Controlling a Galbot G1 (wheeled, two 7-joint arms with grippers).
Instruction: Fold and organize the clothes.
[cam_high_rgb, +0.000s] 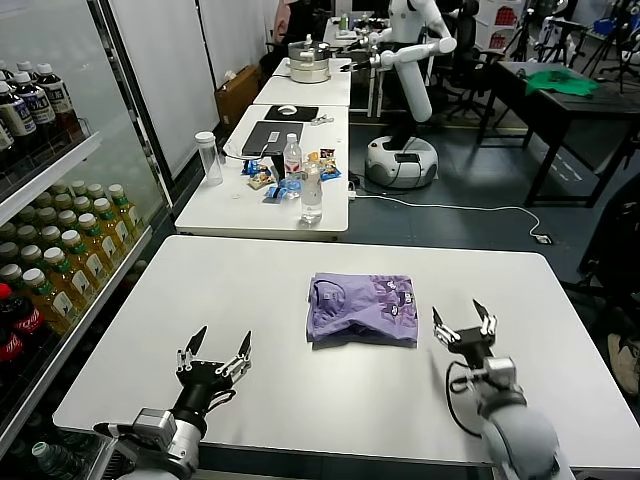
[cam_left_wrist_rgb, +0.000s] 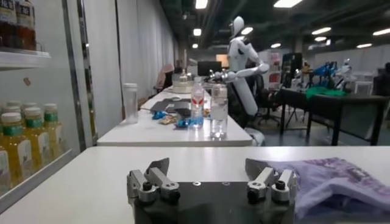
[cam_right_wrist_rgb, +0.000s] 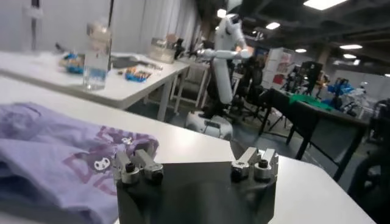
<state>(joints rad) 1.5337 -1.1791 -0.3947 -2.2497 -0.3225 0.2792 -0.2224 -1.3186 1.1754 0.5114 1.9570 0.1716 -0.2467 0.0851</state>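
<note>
Left gripper (cam_high_rgb: 214, 358) low over the near-left part of the table (cam_high_rgb: 200, 300), fingers spread wide, holding nothing. Left wrist view confirms it: both fingertips (cam_left_wrist_rgb: 158, 165) well apart with bare tabletop between them.

Right gripper (cam_high_rgb: 464, 324) over the near-right part of the table, also spread wide and holding nothing. Right wrist view shows the same gap (cam_right_wrist_rgb: 195, 159) between its finger pairs.

T-shirt (cam_high_rgb: 362, 307) lies folded in a compact rectangle mid-table, between the two grippers and a bit beyond them. It sits just inboard of the right gripper, not touching it; well apart from the left one. Lavender, with small white and dark printed marks facing up. Its edge shows close beside the right gripper in the right wrist view (cam_right_wrist_rgb: 61, 152), and off to the side in the left wrist view (cam_left_wrist_rgb: 341, 182).

Beyond the shirt, a second table (cam_high_rgb: 230, 210) carries a water bottle (cam_high_rgb: 311, 192), a second bottle (cam_high_rgb: 292, 154), a tall clear cup (cam_high_rgb: 209, 157), snack packets (cam_high_rgb: 270, 180) and a laptop (cam_high_rgb: 272, 137).

To the left arm's outboard side, a drinks fridge (cam_high_rgb: 60, 250) with bottle rows. Far back, a white robot (cam_high_rgb: 410, 60) and a dark table with a green cloth (cam_high_rgb: 562, 82).
</note>
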